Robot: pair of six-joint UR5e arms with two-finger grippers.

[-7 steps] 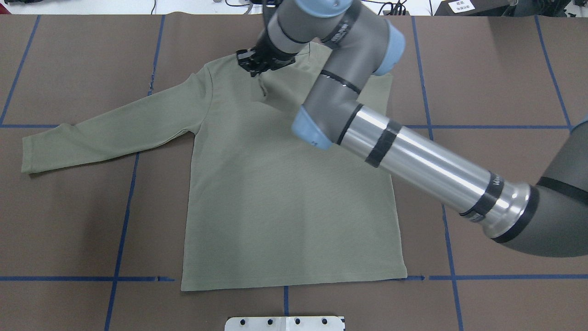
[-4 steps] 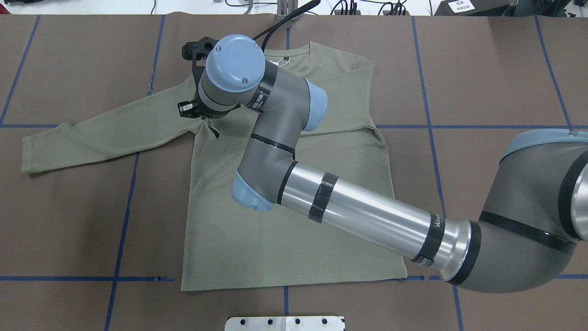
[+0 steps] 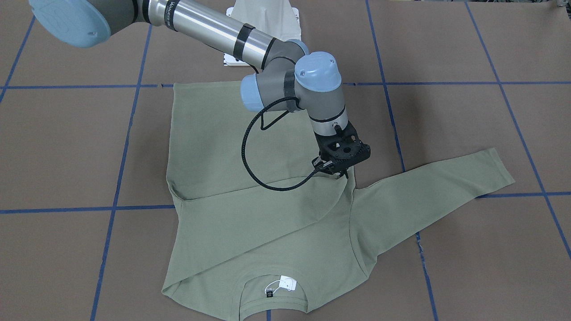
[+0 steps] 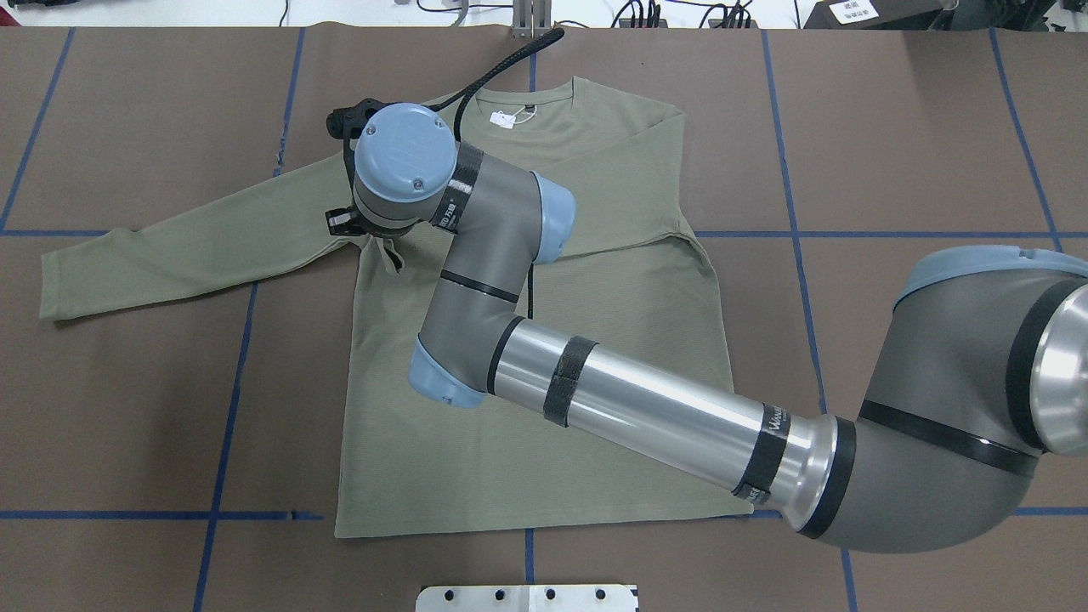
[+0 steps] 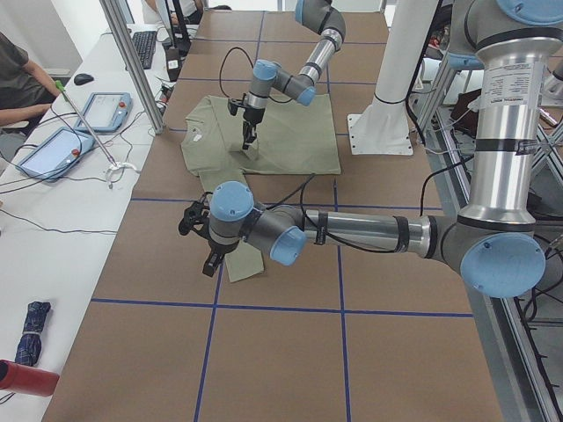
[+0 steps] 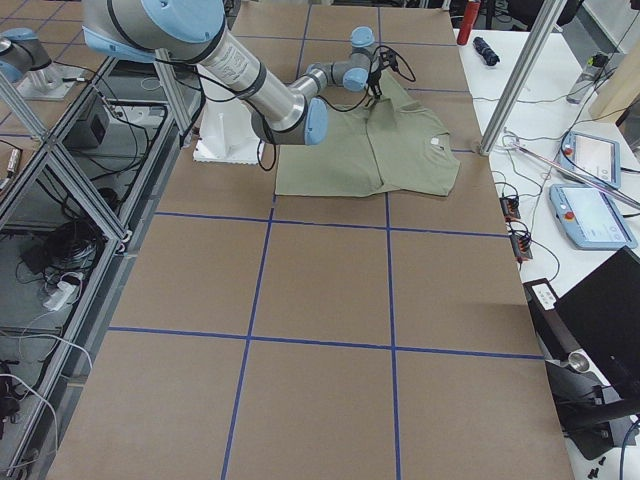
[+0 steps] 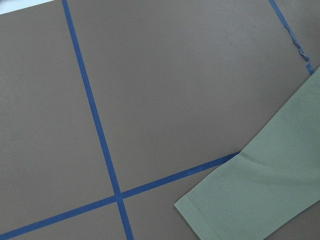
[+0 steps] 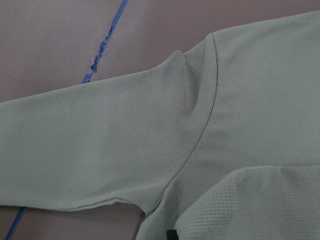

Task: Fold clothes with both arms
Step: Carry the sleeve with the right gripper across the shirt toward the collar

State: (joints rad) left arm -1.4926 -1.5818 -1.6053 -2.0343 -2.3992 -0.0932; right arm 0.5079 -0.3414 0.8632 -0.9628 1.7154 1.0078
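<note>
**Right claw (image 3: 332, 171) pinches a sleeve end at the shirt's opposite armpit**

We see the right claw pointing down at the shirt (image 4: 408, 459), its two fingers drawn close together on a small pucker of cloth. That pucker is the end of the shirt's right sleeve (image 3: 250, 236), which lies folded slantwise across the chest. It runs from its own shoulder to the seam where the left sleeve (image 4: 187, 246) joins the body. The right arm (image 4: 646, 408) reaches across the garment from its own side to get there, and its black cable (image 3: 248, 160) loops above the cloth.

The shirt lies flat on the brown surface (image 4: 892, 153), with the hem toward the robot and the neck away from it. A white paper tag (image 3: 287, 283) shows inside the collar. The left sleeve stretches straight out from the body, flat and unfolded, across one of the blue tape lines (image 7: 95, 125) that mark the surface.

The left claw (image 5: 208, 257) hangs high above that sleeve's cuff, well apart from the right claw. It shows only in the side camera, so we cannot tell whether its fingers are apart or together. Its wrist camera looks down on the cuff end and a crossing of tape lines, and none of its fingers show there.
</note>
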